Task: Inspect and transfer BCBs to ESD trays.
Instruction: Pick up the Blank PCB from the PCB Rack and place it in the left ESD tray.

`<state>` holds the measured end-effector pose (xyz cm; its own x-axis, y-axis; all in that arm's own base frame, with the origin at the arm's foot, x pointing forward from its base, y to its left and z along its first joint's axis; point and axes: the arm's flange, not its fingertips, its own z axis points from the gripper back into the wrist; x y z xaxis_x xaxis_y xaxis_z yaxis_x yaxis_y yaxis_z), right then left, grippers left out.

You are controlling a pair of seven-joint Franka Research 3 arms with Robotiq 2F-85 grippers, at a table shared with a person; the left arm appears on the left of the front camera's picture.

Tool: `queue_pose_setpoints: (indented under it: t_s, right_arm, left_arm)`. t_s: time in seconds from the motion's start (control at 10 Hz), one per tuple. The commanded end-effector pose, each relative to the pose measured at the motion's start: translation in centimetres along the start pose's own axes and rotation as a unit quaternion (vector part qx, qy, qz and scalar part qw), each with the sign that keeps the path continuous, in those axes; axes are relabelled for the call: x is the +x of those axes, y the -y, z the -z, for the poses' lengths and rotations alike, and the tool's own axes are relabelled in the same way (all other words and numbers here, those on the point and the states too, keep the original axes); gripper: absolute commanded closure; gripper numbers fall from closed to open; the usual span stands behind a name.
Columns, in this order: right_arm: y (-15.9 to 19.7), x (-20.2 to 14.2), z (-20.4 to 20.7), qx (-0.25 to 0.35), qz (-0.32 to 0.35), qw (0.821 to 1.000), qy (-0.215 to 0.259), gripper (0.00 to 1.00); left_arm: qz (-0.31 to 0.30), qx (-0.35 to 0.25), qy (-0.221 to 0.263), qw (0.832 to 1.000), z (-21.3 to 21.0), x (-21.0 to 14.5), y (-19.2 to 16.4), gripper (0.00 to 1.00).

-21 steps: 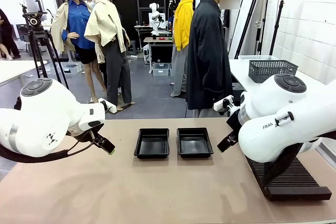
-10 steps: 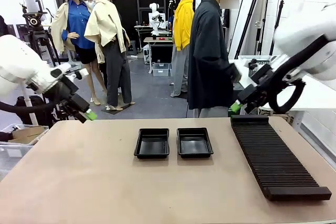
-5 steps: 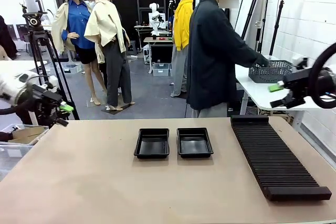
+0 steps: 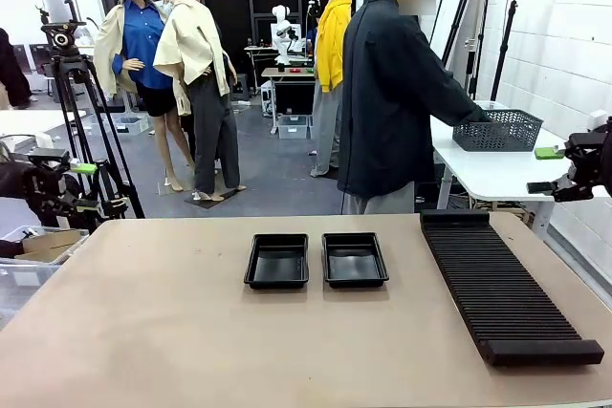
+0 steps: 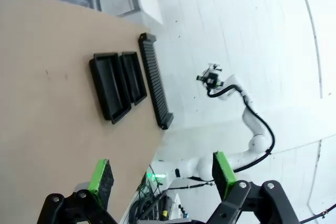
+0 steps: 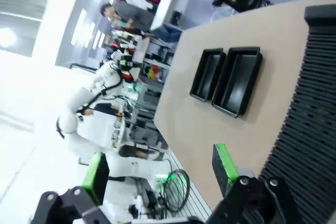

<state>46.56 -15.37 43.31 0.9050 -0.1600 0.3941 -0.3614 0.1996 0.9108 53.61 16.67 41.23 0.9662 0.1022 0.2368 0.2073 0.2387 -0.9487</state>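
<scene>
Two black ESD trays lie side by side at the table's middle, the left tray (image 4: 277,261) and the right tray (image 4: 355,259), both with bare floors. They also appear in the left wrist view (image 5: 109,86) and the right wrist view (image 6: 239,80). The BCBs are out of view. My left gripper (image 4: 91,186) hangs open beyond the table's left edge, its green pads (image 5: 100,177) wide apart with nothing between them. My right gripper (image 4: 543,170) is open at the far right, above the side table, pads (image 6: 223,161) apart and empty.
A long ribbed black rack (image 4: 497,284) lies along the table's right side. A person (image 4: 392,93) stands behind the table, one hand at a dark mesh basket (image 4: 497,129) on a white side table. A tripod (image 4: 76,93) stands behind my left gripper.
Both arms have swung up and outward from over the table to its far left and right. The person has turned and reached toward the mesh basket.
</scene>
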Motion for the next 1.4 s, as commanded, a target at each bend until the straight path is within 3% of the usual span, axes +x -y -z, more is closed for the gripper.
queue_pose_setpoints:
  t_s: [0.0,0.6,0.7,0.8,1.3]
  right_arm:
    - [1.5,0.8,-0.8,0.033,-0.002,0.999,0.017,0.00]
    - [3.2,1.4,-1.8,0.058,0.012,0.997,0.044,0.00]
    - [2.9,1.3,-1.9,0.054,-0.001,0.997,0.048,0.00]
    - [3.4,0.4,-2.1,0.042,0.021,0.998,0.039,0.00]
    - [3.4,0.4,-2.1,0.042,0.021,0.998,0.039,0.00]
  left_arm:
    - [-0.004,-0.016,0.019,1.000,-0.8,0.3,1.1,0.00]
    - [0.016,-0.013,0.014,1.000,-1.1,-0.5,1.5,0.00]
    - [0.044,-0.009,0.007,0.999,-0.9,-0.7,1.8,0.00]
    - [0.006,-0.010,0.014,1.000,-1.1,0.0,0.9,0.00]
    - [0.006,-0.010,0.014,1.000,-1.1,0.0,0.9,0.00]
